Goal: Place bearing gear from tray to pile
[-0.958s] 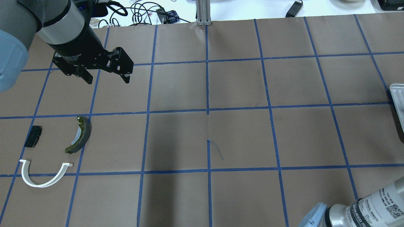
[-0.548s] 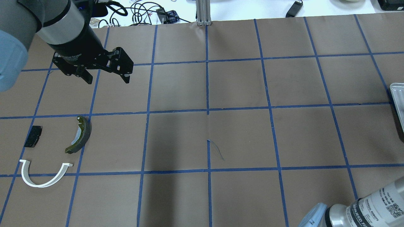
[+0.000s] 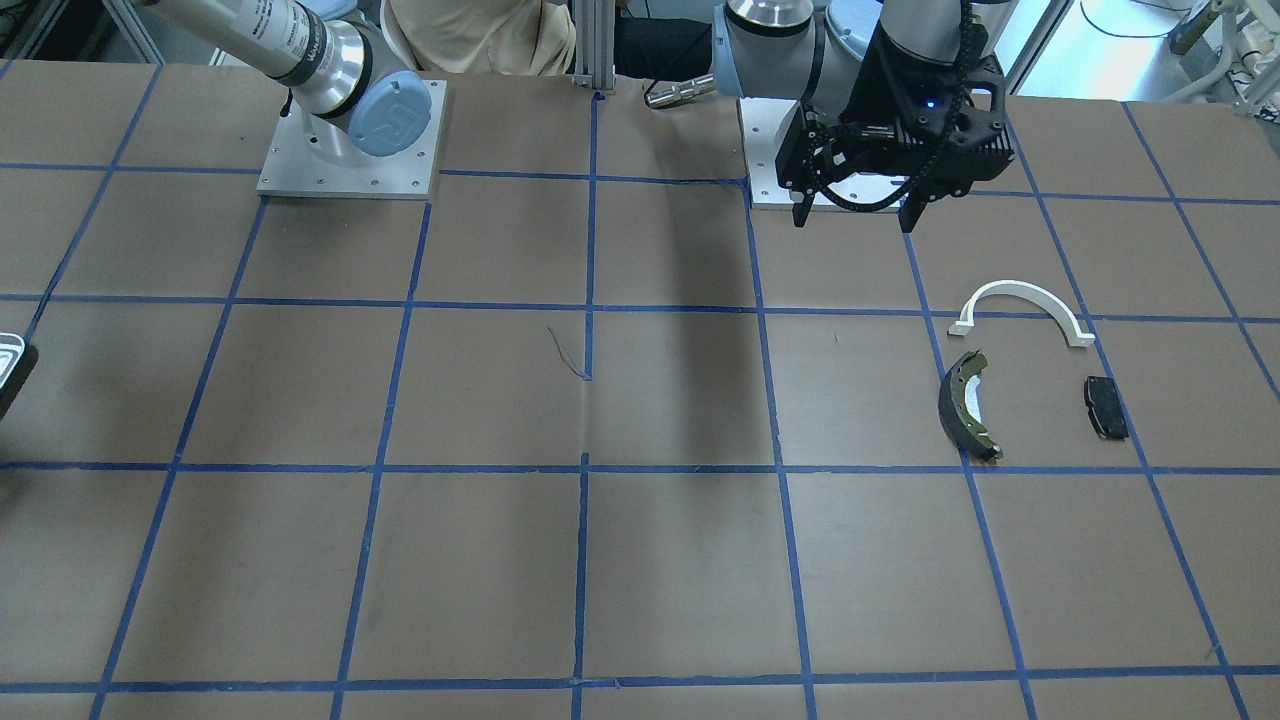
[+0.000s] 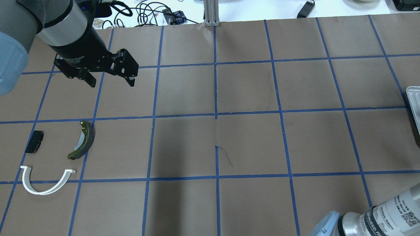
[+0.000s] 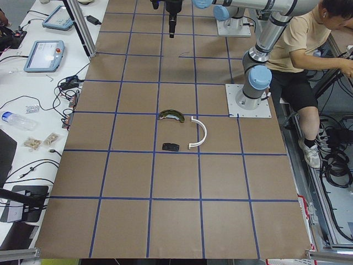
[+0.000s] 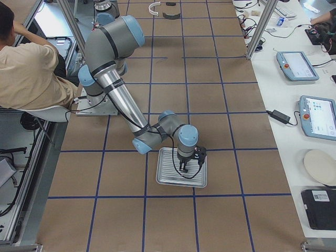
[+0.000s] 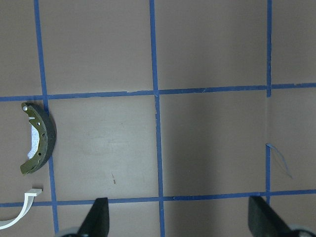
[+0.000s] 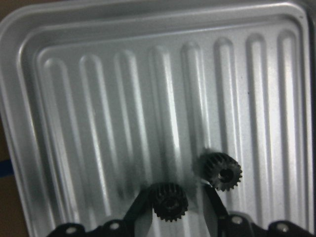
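Note:
In the right wrist view two small dark bearing gears lie on the ribbed silvery tray. One gear sits between the fingers of my right gripper, which is open with a jaw on each side of it. The other gear lies just to its right. In the overhead view only a sliver of the tray shows. The pile is a white arch, a brake shoe and a black pad. My left gripper hangs open and empty above the table, beyond the pile.
The table is brown paper with a blue tape grid. A metal post stands at the far edge, with cables behind it. A seated person is beside the robot bases. The pile also shows in the front view.

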### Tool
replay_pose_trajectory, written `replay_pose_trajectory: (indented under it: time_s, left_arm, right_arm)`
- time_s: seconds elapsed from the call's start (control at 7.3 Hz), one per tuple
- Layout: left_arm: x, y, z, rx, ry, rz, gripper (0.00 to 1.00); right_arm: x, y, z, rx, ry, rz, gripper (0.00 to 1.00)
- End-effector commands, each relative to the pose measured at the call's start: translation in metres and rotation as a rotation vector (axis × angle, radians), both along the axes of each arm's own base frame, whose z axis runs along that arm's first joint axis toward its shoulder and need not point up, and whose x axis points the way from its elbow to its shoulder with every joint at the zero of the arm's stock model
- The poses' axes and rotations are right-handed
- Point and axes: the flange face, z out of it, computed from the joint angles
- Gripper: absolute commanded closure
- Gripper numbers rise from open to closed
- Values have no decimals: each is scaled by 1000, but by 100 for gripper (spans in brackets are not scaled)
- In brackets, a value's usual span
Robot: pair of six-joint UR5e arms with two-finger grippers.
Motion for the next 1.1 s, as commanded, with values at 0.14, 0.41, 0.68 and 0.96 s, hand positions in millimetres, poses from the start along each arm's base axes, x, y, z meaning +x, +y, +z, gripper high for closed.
replay_pose_trajectory:
  time_s: [0.14,0.41,0.68,0.96]
  left_arm:
    - [1,0,0,-1,0,2,0]
    - [1,1,1,-2,0,2,0]
    - [1,1,1,-2,0,2,0]
    - [1,1,1,-2,0,2,0]
  right_arm:
    - [1,-5,9,-9,10,20,78]
    - [13,-10,33,-22,30,65,87]
    - [69,-29,81,-17,21,139,89]
    - [195,-71,109,17,-38,246,90]
